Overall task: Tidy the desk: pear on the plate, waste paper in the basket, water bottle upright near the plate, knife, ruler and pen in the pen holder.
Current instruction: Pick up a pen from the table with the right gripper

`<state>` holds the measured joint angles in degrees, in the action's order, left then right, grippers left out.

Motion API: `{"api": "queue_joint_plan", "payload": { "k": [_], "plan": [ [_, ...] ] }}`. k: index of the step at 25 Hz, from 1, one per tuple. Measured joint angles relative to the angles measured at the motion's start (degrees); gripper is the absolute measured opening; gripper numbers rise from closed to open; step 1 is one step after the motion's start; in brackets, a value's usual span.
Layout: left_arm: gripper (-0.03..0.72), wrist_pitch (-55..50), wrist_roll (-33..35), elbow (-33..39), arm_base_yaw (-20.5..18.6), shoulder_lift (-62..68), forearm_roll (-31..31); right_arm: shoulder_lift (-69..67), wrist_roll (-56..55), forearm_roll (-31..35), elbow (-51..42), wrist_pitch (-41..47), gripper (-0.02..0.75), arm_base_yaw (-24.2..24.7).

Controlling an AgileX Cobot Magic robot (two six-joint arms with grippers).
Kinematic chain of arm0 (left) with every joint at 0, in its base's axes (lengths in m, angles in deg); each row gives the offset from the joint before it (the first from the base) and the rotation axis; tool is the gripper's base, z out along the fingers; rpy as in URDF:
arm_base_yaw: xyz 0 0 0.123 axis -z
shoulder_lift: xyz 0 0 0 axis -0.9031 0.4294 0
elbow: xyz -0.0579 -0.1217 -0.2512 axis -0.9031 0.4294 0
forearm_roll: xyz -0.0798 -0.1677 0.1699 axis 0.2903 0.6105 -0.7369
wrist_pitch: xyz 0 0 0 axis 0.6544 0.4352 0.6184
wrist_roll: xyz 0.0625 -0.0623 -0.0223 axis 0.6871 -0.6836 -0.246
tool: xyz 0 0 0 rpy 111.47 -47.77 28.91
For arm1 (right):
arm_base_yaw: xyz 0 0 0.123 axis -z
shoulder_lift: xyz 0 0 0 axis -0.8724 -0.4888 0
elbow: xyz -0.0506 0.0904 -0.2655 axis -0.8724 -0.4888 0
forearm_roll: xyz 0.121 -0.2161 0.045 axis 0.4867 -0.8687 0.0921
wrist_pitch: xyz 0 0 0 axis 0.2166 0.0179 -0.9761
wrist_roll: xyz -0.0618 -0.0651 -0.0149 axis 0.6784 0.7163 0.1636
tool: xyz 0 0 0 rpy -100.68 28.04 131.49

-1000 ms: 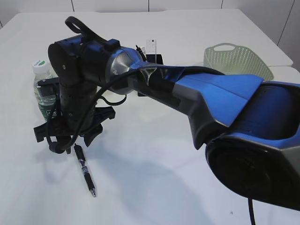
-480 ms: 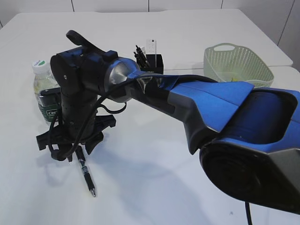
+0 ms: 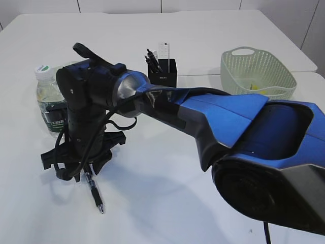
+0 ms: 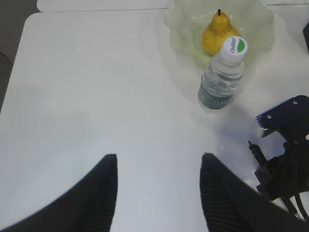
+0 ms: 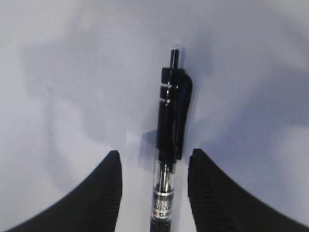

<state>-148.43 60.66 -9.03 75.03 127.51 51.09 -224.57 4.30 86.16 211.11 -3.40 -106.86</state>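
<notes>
Exterior view: the right tool (image 3: 76, 170) is low over the pen (image 3: 93, 189) on the white table (image 3: 152, 203), bottle (image 3: 50, 99) upright behind it, pen holder (image 3: 162, 71) and basket (image 3: 256, 71) farther back.

Left wrist view: the left tool (image 4: 157, 193) hangs spread above bare table; the pear (image 4: 218, 35) sits on the plate (image 4: 178, 24), the bottle just beside.

Right wrist view: fingers (image 5: 104, 193) spread, the pen lying between them, untouched.

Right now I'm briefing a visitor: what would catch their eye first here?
The big blue right arm sweeps across the table, its open right gripper straddling a black pen lying flat. Behind it a water bottle stands upright beside a plate holding a yellow pear.
</notes>
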Motion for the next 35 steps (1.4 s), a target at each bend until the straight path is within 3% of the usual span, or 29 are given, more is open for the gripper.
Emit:
{"api": "queue_joint_plan", "payload": {
  "k": [4,15,28,35],
  "plan": [
    [0.391,0.0,0.0,0.0,0.0,0.0,-0.23,-0.33,0.0,0.1,0.0,0.0,0.321,0.0],
    [0.391,0.0,0.0,0.0,0.0,0.0,-0.94,-1.47,0.0,1.77,0.1,-0.21,0.307,0.0],
    [0.391,0.0,0.0,0.0,0.0,0.0,-2.78,-1.55,1.14,-2.61,0.23,-0.4,0.128,0.0],
    [0.391,0.0,0.0,0.0,0.0,0.0,-3.21,-1.55,2.42,-3.78,0.23,-0.54,0.119,0.0]
  ]
}}
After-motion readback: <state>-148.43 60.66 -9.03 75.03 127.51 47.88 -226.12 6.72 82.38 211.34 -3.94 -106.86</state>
